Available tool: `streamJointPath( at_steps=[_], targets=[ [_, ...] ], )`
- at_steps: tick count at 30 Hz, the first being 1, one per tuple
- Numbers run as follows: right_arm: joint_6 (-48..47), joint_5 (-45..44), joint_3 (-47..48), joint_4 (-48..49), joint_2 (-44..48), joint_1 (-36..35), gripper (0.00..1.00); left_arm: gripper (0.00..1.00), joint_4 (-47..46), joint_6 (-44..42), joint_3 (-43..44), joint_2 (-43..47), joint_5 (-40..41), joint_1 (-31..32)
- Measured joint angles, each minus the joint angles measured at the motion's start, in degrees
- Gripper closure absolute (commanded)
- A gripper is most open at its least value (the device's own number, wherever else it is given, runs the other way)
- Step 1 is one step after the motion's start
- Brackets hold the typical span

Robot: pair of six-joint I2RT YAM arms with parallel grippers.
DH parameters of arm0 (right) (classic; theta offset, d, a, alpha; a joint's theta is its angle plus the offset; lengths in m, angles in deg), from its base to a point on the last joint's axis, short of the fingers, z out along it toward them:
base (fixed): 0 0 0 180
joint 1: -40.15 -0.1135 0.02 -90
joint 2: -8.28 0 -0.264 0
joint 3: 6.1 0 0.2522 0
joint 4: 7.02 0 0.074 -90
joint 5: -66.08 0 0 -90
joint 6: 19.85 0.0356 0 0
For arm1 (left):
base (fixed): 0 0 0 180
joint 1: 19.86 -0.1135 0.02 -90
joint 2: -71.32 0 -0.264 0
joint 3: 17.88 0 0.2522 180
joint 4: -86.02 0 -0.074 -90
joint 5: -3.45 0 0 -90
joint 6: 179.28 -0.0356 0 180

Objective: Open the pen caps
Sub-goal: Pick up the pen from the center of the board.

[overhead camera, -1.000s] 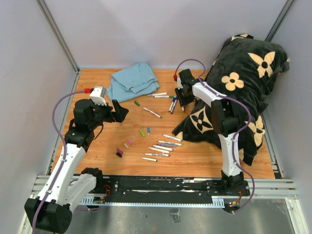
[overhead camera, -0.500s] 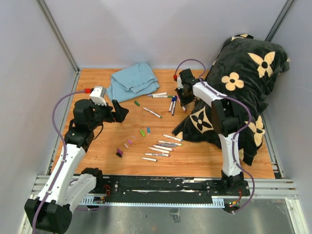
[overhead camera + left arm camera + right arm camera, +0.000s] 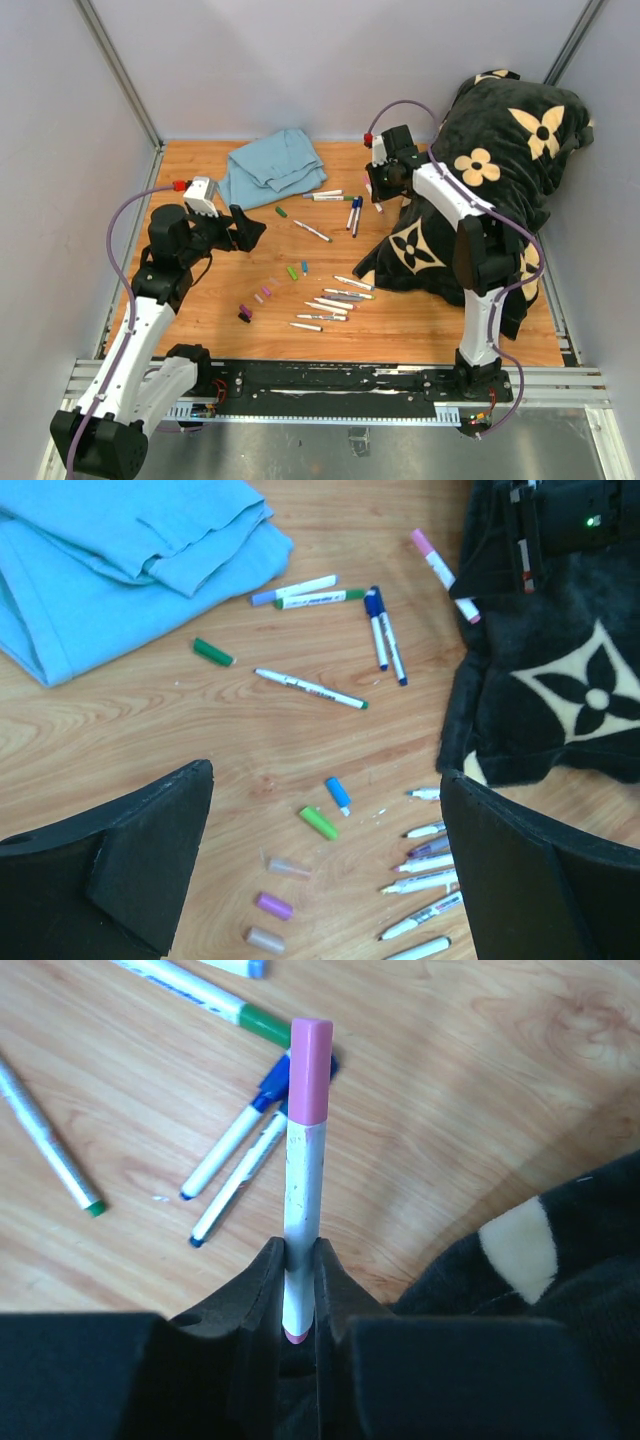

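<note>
Partly done, I judge. The right hand (image 3: 300, 1260) pinches a pink-capped marker (image 3: 300, 1190) by its barrel, and the pink cap (image 3: 311, 1070) is on, jutting beyond the fingertips. Below that hand on the worktop (image 3: 480, 1080) lie two blue-capped markers (image 3: 222, 1150), also unopened. The left hand (image 3: 325, 772) hangs wide and empty. Beneath it lie loose caps (image 3: 320, 823) beside a row of uncapped markers (image 3: 425, 880).
</note>
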Motion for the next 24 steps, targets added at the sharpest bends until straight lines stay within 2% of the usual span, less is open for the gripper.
streamJointPath(
  at_steps=[4,5,7,10,13,15,19,24],
  targets=[
    [0.28,6.27,-3.15,1.84,3.67,0.31,0.99,0.03,-6.82,5.33,-3.32,1.70,-3.67,-0.20],
    [0.44,8.35,-4.17,2.21,4.68,0.37,0.99,0.04,-10.32,7.98,-5.20,2.12,-5.11,-0.26],
    [0.68,12.37,-5.88,2.80,6.56,0.39,0.99,0.05,-22.97,17.27,-12.33,2.29,-8.61,0.09],
    [1.57,19.78,-9.77,4.92,10.84,0.39,0.99,0.05,-33.11,25.64,-18.01,-0.37,-8.31,3.72],
    [2.95,27.12,-14.16,8.22,16.22,0.42,0.99,0.05,-40.33,29.64,-18.10,-6.05,-6.19,9.90],
    [4.04,31.78,-16.79,11.08,19.52,0.44,0.99,0.05,-46.56,31.85,-17.31,-9.68,-5.90,11.87],
    [7.26,41.81,-21.81,18.27,25.09,0.44,0.99,0.06,-59.17,36.87,-14.03,-18.97,-5.25,12.46],
    [10.80,49.48,-25.53,24.44,27.89,0.44,0.99,0.06,-67.54,39.30,-9.55,-26.86,-4.96,14.78]
  ],
)
